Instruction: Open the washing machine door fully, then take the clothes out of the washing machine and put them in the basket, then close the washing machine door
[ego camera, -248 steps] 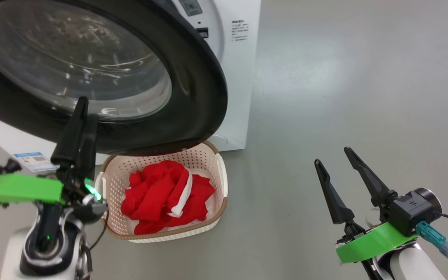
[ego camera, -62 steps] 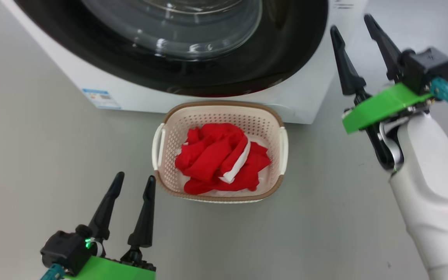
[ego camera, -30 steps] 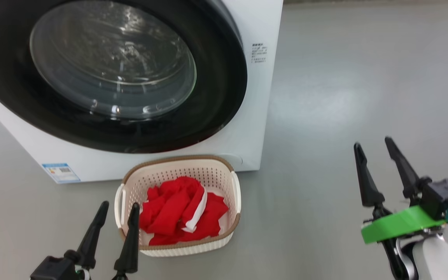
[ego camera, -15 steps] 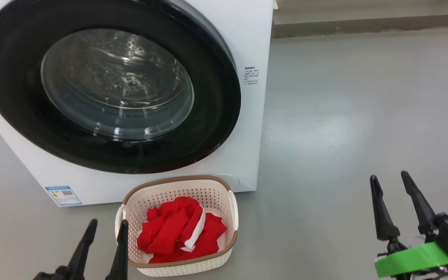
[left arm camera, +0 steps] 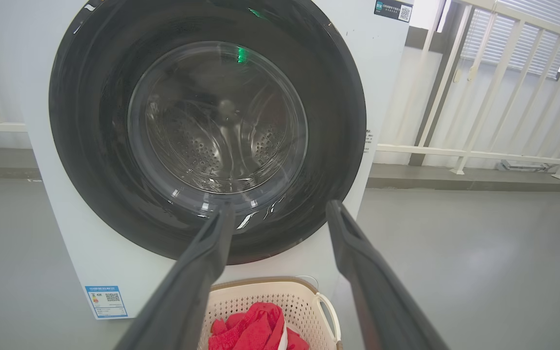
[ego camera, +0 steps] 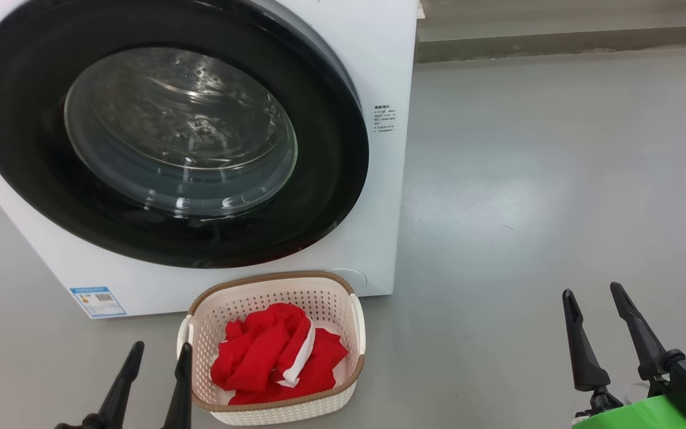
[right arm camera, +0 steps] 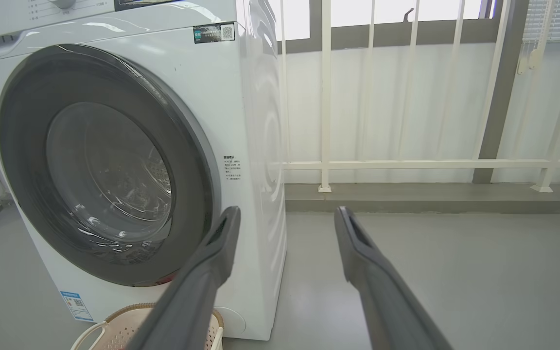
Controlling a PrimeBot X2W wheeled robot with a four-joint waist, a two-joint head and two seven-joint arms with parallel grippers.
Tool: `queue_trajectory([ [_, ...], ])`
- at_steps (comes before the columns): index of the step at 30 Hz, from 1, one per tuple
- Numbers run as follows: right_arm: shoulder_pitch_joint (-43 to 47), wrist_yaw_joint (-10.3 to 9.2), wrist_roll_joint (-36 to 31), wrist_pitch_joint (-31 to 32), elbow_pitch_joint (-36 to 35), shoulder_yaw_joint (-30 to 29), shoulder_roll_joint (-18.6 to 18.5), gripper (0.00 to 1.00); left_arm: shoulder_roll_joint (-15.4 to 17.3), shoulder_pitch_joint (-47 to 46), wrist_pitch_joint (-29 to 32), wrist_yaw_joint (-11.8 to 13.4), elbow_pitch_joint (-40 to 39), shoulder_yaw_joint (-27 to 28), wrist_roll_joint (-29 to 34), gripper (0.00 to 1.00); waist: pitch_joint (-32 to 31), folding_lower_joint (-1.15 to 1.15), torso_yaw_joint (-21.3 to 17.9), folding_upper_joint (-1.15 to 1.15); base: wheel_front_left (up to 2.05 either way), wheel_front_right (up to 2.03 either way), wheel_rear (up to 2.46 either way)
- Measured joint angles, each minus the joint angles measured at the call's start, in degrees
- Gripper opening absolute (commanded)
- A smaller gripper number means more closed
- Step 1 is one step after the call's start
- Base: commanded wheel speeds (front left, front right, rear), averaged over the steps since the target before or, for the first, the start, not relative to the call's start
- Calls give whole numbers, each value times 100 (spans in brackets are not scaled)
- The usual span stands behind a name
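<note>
**Washing machine door (ego camera: 179, 131) shut, clothes (ego camera: 265, 357) in the basket (ego camera: 271, 295), both pincers open**

The washing machine door, a wide glossy black ring around a bulging clear glass centre, lies flush against the front of the white washing machine (ego camera: 387, 196). The perforated steel drum shows through the glass. The machine stands on a smooth grey floor (ego camera: 527, 208) and carries a small blue label sticker (ego camera: 97, 301) at its lower left corner in the head view.

The basket, cream-white perforated plastic with a brown woven-look rim, sits on the floor just in front of the machine, below the door's lower edge. The clothes, bright red fabric with a white trim band, lie bunched inside it, lower than its rim.

The left pincer (ego camera: 161, 347) rises at the bottom left of the head view, its two dark fingers spread and holding nothing. One fingertip is just beside the basket's left handle, and whether they touch cannot be told. The right pincer (ego camera: 591, 290) sits at the lower right over bare floor, well apart from the basket and the machine, with its fingers spread and empty. In the right wrist view a white railing (right arm camera: 326, 97) stands behind the machine.
</note>
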Motion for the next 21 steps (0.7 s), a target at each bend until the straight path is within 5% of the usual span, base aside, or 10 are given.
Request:
queue_trajectory([
  [18,96,0,-53,0,-5,140,-16,100,73,1,0,0,-75,-82,200,100,-28,0,18,0,0,0,0],
  [19,101,0,-52,1,42,141,-5,0,63,-1,5,2,-41,-83,198,0,-29,0,17,0,0,0,0],
  [21,134,0,-51,2,201,149,45,0,-1,25,18,9,113,-109,197,0,-29,0,17,0,0,0,0],
])
